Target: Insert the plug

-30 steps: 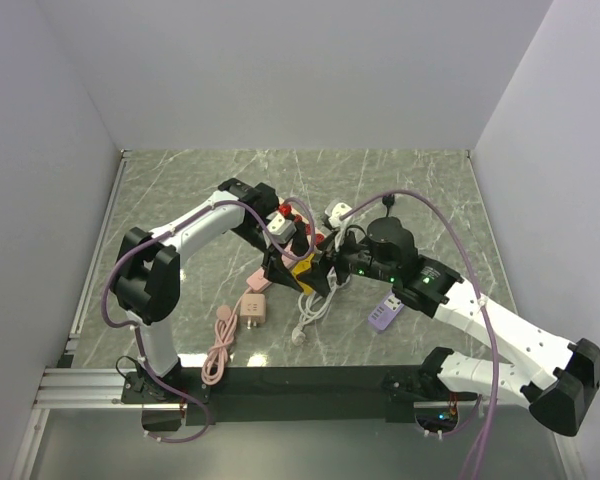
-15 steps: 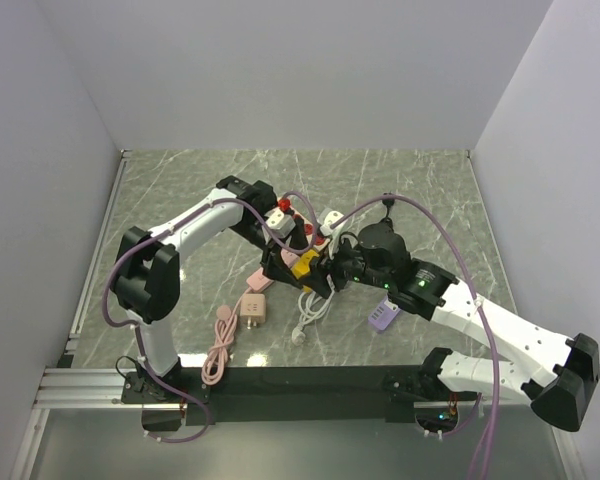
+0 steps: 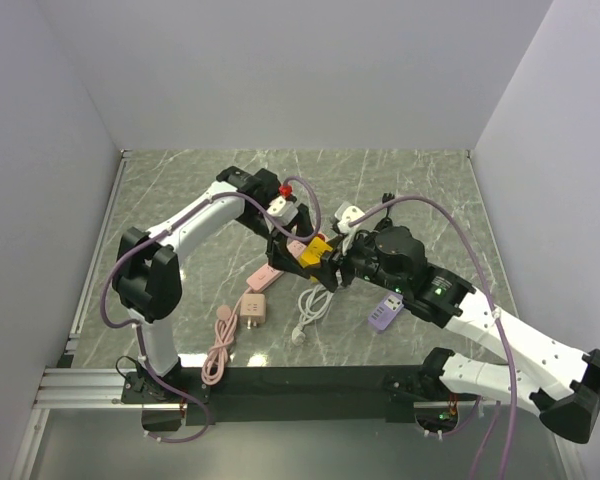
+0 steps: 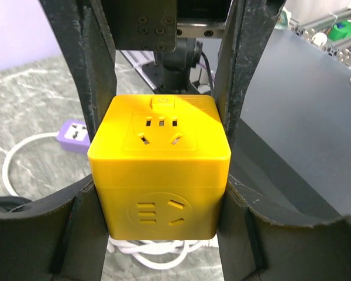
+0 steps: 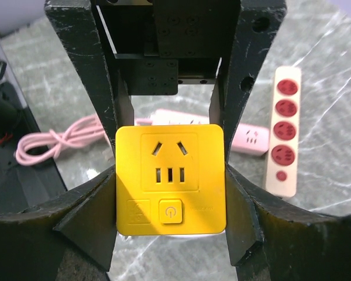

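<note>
The plug (image 3: 315,252) is a bright-yellow cube with sockets on its faces, held above the table between both arms. My left gripper (image 3: 302,247) is shut on it, its fingers pressing both sides in the left wrist view (image 4: 161,199). My right gripper (image 3: 332,264) is shut on the same plug (image 5: 171,178) from the opposite side, its fingers (image 5: 245,222) against the cube's flanks. The flat purple power strip (image 3: 384,313) lies on the table to the right, and shows in the left wrist view (image 4: 75,133).
A pink power strip (image 3: 263,277), a pink adapter (image 3: 255,310) and a pink cable (image 3: 220,345) lie left of centre. A white cable (image 3: 315,305) coils under the grippers. A strip with red sockets (image 5: 284,134) lies on the table. White parts (image 3: 348,213) sit on my wrists.
The plug and both grippers have shifted a little right and toward the back. The right arm has drawn in closer around the cube.
</note>
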Action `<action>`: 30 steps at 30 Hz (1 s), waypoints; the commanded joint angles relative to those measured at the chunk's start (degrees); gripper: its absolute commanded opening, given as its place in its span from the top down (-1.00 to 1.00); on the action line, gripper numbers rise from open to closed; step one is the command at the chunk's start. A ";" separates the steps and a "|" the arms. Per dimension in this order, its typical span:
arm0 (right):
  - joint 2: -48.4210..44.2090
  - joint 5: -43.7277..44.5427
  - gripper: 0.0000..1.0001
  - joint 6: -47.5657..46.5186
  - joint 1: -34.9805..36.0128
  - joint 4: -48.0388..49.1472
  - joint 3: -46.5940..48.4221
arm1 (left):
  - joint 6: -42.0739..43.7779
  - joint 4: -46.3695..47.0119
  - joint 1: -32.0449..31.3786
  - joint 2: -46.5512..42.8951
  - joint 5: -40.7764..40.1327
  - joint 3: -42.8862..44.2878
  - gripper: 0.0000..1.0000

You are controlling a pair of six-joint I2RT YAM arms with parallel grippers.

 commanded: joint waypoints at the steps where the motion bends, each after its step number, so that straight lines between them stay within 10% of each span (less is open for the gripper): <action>1: -4.42 10.65 1.00 3.59 -3.13 -1.13 -0.44 | -0.53 -1.36 3.02 -0.96 1.74 3.90 -0.12; 8: -7.94 9.95 1.00 3.59 -4.01 -0.35 -1.50 | -4.57 -0.93 5.83 -0.44 -0.02 8.83 -0.23; 15: -9.26 10.21 1.00 4.38 -4.19 0.80 -2.82 | -4.84 -1.28 5.75 1.41 -0.99 9.10 -0.96; 20: -8.65 11.44 1.00 5.34 -4.71 1.59 -3.43 | -7.63 1.34 5.75 -0.34 -1.52 8.13 -0.99; 23: -7.16 12.58 1.00 6.39 -5.06 2.20 -3.26 | -28.42 21.85 5.31 -4.01 -4.14 4.63 -0.99; 24: -6.80 12.84 1.00 6.75 -5.24 3.08 -3.43 | -47.98 30.98 4.79 -6.04 -11.38 2.00 -0.99; 26: -5.49 12.59 1.00 7.71 -6.03 3.78 -3.52 | -65.94 66.04 1.64 -14.26 -27.52 -10.90 -0.99; 30: -2.76 11.53 1.00 8.95 -8.31 6.42 -3.44 | -70.13 67.99 2.41 -16.70 -34.11 -11.41 -0.99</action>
